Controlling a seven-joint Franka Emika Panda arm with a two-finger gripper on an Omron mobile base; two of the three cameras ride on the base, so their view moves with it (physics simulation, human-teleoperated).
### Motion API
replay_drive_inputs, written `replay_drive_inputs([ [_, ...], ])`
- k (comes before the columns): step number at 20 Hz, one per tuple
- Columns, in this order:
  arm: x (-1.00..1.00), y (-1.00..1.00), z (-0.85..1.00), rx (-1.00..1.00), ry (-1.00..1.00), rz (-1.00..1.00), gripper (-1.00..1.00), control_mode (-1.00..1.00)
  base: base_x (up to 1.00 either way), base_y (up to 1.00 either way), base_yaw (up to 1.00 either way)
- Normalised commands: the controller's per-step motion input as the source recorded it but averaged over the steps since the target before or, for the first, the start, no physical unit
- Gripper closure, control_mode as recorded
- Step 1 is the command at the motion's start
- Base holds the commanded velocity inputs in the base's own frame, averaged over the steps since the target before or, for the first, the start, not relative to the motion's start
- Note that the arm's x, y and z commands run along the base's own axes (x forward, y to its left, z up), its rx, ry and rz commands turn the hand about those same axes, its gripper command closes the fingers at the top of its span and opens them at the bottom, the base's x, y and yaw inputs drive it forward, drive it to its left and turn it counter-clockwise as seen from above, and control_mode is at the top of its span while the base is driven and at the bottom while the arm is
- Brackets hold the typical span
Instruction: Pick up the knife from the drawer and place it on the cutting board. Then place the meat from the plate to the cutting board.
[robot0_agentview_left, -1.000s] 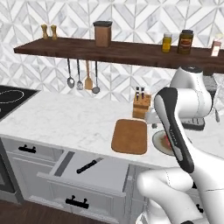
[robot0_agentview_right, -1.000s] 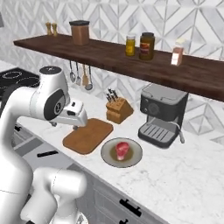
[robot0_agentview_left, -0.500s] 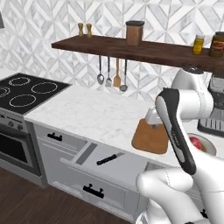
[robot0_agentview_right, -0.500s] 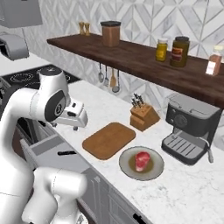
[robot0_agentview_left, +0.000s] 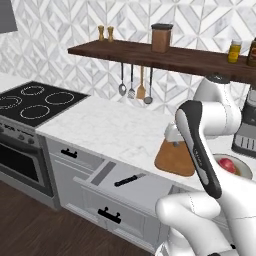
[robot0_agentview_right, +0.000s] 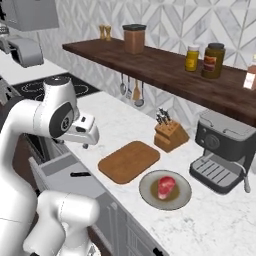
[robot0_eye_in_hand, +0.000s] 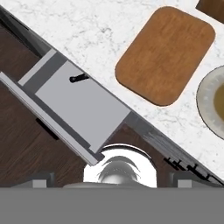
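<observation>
In the open drawer (robot0_agentview_left: 145, 192) the knife (robot0_agentview_left: 129, 180) lay near the back edge, partly under the counter lip. Your gripper (robot0_agentview_right: 86, 145) hung high above, jaws spread and empty. You risked the fingers clipping that lip on descent.

**A:** What's sitting around that kitchen, anyway?

**B:** A dark wooden shelf (robot0_agentview_right: 165, 67) carries a brown canister (robot0_agentview_right: 134, 39), two small shakers (robot0_agentview_left: 105, 33) and a couple of jars (robot0_agentview_right: 204, 59). Utensils (robot0_agentview_left: 134, 86) hang under it against the patterned tile wall. A knife block (robot0_agentview_right: 169, 135) stands on the marble counter (robot0_agentview_left: 112, 127), with a grey coffee machine (robot0_agentview_right: 222, 150) just beside it.

**A:** And the far side?

**B:** A black cooktop (robot0_agentview_left: 31, 102) above an oven (robot0_agentview_left: 22, 162).
</observation>
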Motion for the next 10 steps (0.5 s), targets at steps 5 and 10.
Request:
replay_drive_inputs([
  [5,0.0,0.0,0.0,0.0,0.0,0.0,-1.0,1.0,0.08,-0.52,0.2],
  [10,0.06,-0.08,-0.01,0.0,0.01,0.07,-1.0,-1.0,0.01,-0.23,0.08],
])
